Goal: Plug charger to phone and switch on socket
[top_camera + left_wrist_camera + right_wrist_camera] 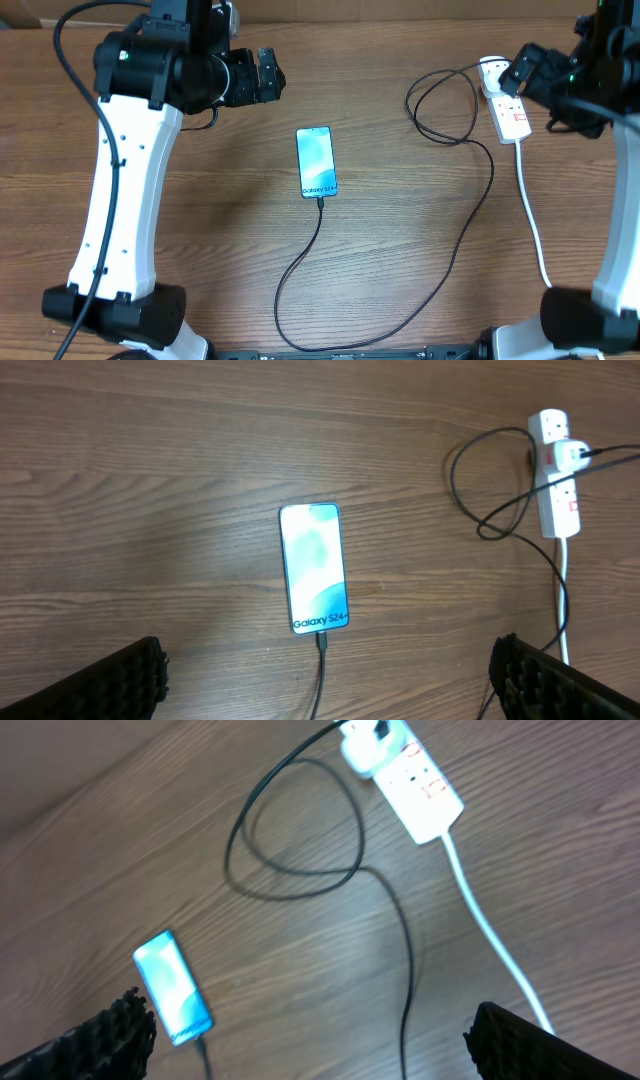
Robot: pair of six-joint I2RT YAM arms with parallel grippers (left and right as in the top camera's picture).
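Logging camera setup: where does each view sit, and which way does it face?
Overhead: above the table, looking straight down on phone, charger and socket; both arms show.
Left wrist: on the left arm, looking down at the phone; left tool fingers at bottom corners.
Right wrist: on the right arm, angled down toward the socket; right tool fingers at bottom corners.
Shared: phone, charger, socket in all three.

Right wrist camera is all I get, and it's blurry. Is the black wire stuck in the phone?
Observer: Looks so. In the left wrist view the charger tip meets the phone at its "Galaxy S24" end.
Operator: Where's the other claw?
Observer: Overhead, the left claw hangs beyond the phone, to its left, open and empty.
Operator: And mine?
Observer: Overhead, the right claw is open, at the plug end of the socket.
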